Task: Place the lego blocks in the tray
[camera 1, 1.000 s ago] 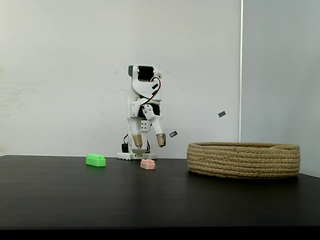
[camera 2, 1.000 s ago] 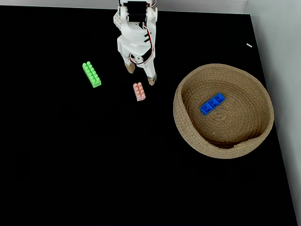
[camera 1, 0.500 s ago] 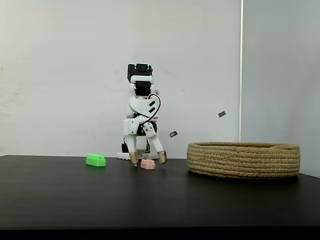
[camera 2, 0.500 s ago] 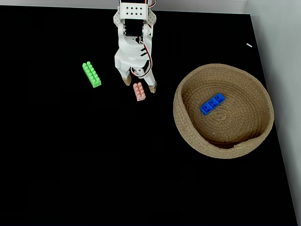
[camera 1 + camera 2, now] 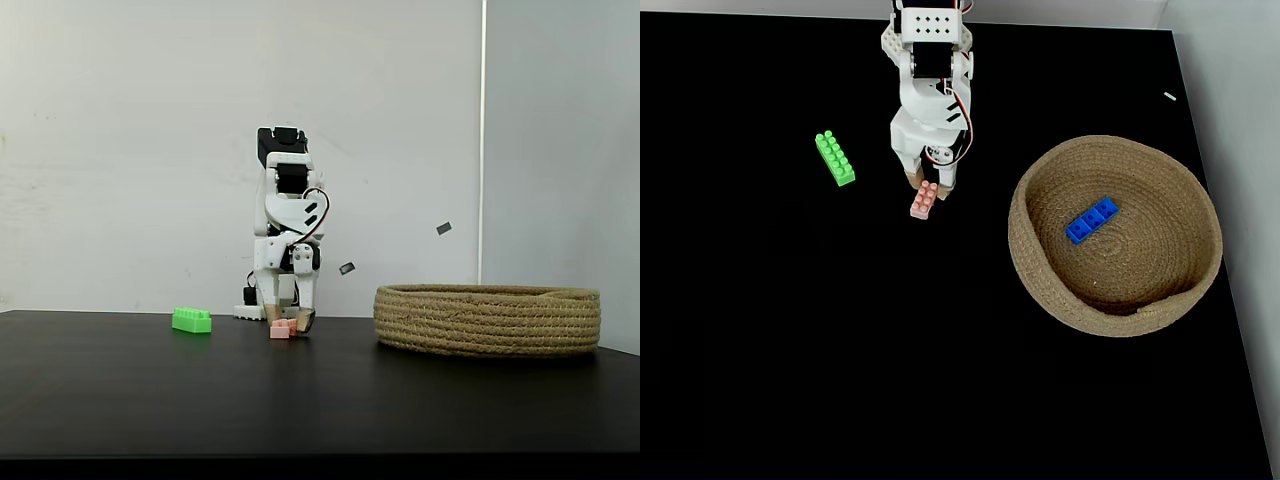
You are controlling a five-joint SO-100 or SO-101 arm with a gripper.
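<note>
Pink brick [image 5: 923,200] sits on the table [image 5: 790,330] — fingers [image 5: 912,180] closed around it, apparently gripping.

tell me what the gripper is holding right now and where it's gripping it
The gripper is shut on the pink lego brick, pinching the end nearest the arm; the brick sits at table level.

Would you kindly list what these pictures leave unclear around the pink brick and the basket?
- Blue brick: hidden by the basket wall in the side-on fixed view.
- Pink brick: its near end is covered by the end effector from above.
</note>
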